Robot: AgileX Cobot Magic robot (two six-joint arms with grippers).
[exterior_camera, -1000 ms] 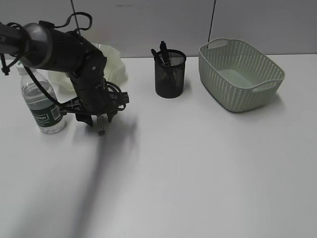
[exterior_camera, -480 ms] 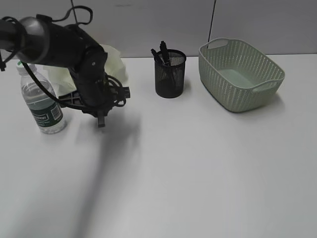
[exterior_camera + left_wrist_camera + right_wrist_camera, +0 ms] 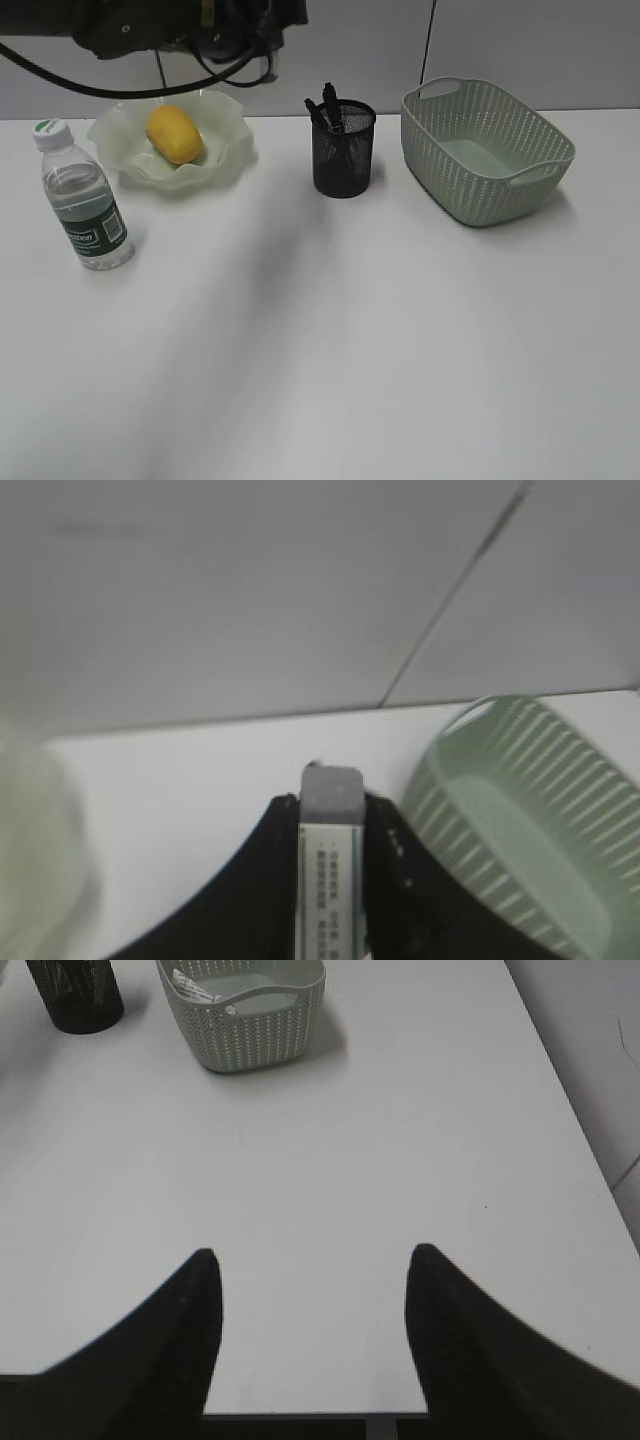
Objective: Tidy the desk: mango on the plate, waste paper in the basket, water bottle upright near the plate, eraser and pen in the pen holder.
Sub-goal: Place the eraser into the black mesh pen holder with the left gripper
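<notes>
My left gripper [image 3: 332, 798] is shut on the eraser [image 3: 331, 875], a grey-white block with a printed sleeve, and holds it high above the desk [image 3: 330, 330]. In the exterior view its arm [image 3: 180, 25] and gripper show, at the top left. The mango [image 3: 175, 133] lies in the wavy green plate [image 3: 232, 150]. The water bottle [image 3: 85, 195] stands upright left of the plate. The black mesh pen holder [image 3: 343, 150] holds a pen [image 3: 328, 105]. The green basket [image 3: 485, 150] stands at the right. White waste paper shows in the basket. My right gripper [image 3: 312, 1260] is open and empty.
In the right wrist view the desk's near edge [image 3: 310, 1412] lies just below the jaws and its right edge [image 3: 575, 1130] runs along a grey wall. The basket [image 3: 250, 1020] and pen holder [image 3: 75, 995] stand far ahead. A grey wall backs the desk.
My left arm has lifted from the desk beside the plate up to the top of the view, with the eraser. The mango and plate are now uncovered.
</notes>
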